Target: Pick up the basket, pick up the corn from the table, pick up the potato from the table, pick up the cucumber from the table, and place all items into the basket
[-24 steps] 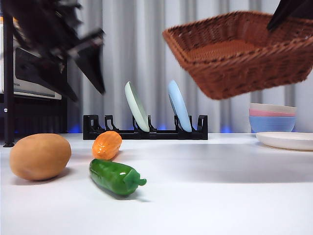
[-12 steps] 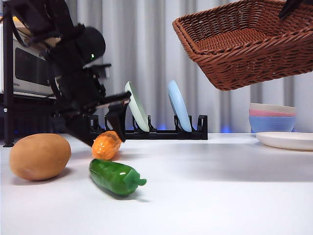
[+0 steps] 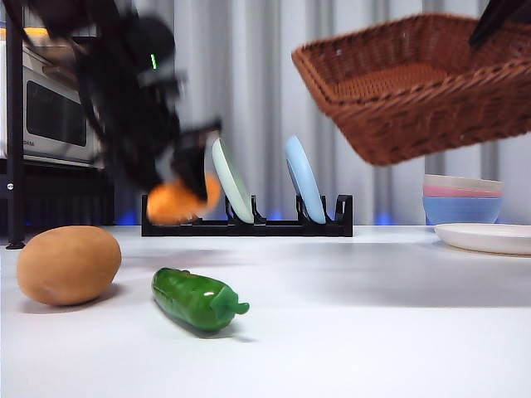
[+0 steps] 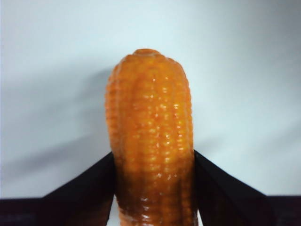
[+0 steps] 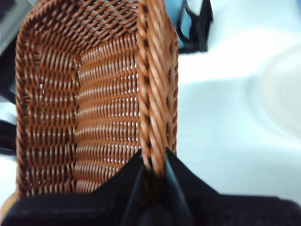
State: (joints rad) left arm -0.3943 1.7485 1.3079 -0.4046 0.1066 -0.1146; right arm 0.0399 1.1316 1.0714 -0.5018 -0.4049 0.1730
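My left gripper [image 3: 178,195] is shut on the orange ribbed corn [image 3: 172,201] and holds it above the white table [image 3: 373,315] at the left; the left wrist view shows the corn [image 4: 149,136] between both black jaws. My right gripper [image 5: 154,169] is shut on the rim of the brown wicker basket [image 5: 94,103] and holds the basket [image 3: 415,91] tilted high at the upper right. The tan potato [image 3: 69,265] lies on the table at the left. The green cucumber [image 3: 197,299] lies right of it, nearer the front.
A black dish rack [image 3: 249,222] with two upright plates stands behind the vegetables. Stacked pastel bowls [image 3: 462,199] and a white plate [image 3: 485,238] are at the right. A microwave [image 3: 50,112] stands at the far left.
My left gripper came down onto the corn, shut on it and lifted it off the table. The basket shifted slightly in the air. Potato and cucumber have not moved.
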